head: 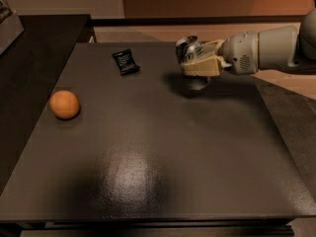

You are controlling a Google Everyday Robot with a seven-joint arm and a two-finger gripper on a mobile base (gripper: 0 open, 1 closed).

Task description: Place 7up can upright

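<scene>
The dark table (148,181) is showing a wide bare stretch across its near and middle surface, running to the front edge. Its left edge is lying beside a darker counter (34,48). The far edge is meeting a pale floor strip.

An orange (64,104) is sitting near the left edge. A flat black snack packet (125,62) is lying near the far edge, well apart from the orange; its small white print is not legible.

The 7up can (188,51) is sitting at the far right part of the table, held in the gripper (197,63), its shiny top tilting up and to the left. Whether its base is touching the surface cannot be told. A pale mark is showing on its side, but no lettering is readable.

The arm (266,48) is reaching in horizontally from the right edge, its grey-white forearm hanging above the table's far right corner. The tan fingers (202,67) are clamping on the can's body.
</scene>
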